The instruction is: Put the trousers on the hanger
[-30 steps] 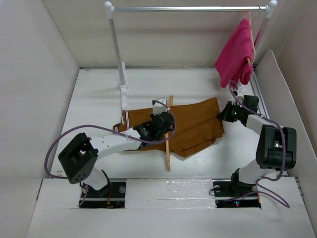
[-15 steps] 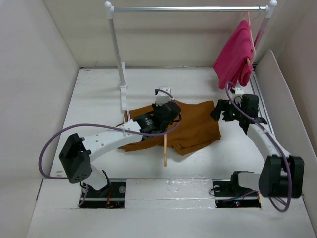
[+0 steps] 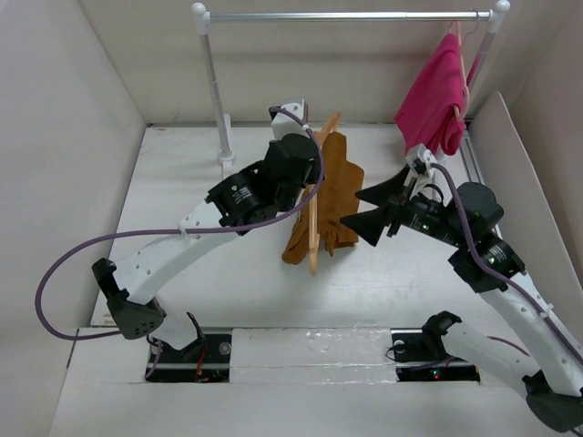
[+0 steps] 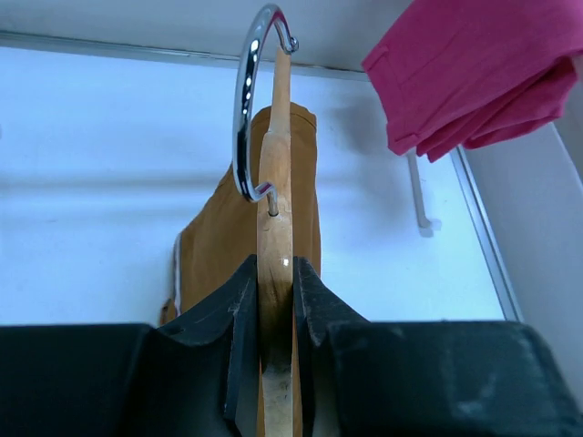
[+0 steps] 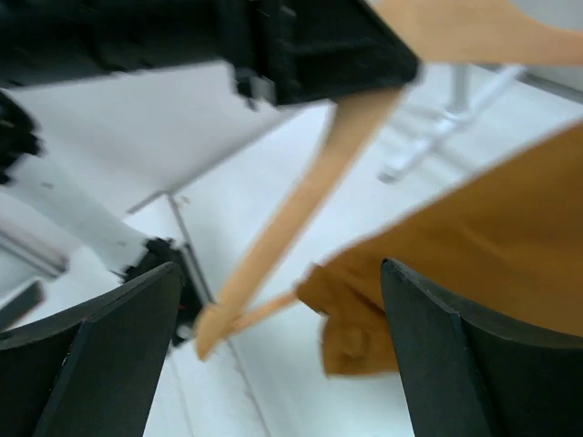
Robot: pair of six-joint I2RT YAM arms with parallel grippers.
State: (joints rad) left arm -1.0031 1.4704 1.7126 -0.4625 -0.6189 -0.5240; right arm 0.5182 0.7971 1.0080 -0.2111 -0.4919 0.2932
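**Holding up the hanger (image 4: 275, 228) with the trousers (image 3: 335, 187) over it**

Just right of the hanger, my right pincer (image 3: 351, 208) stands spread and empty. My left pincer (image 4: 275, 282) pinches the hanger's neck, above the worktop (image 3: 255, 282). Draping looks done; I judge little remains. Beyond the hanger stands the rail (image 3: 346, 15). Left wrist view shows the pinch; top view shows the whole drape.

Left pincer (image 4: 273, 278) clamped; right pincer (image 3: 373, 211) spread wide.
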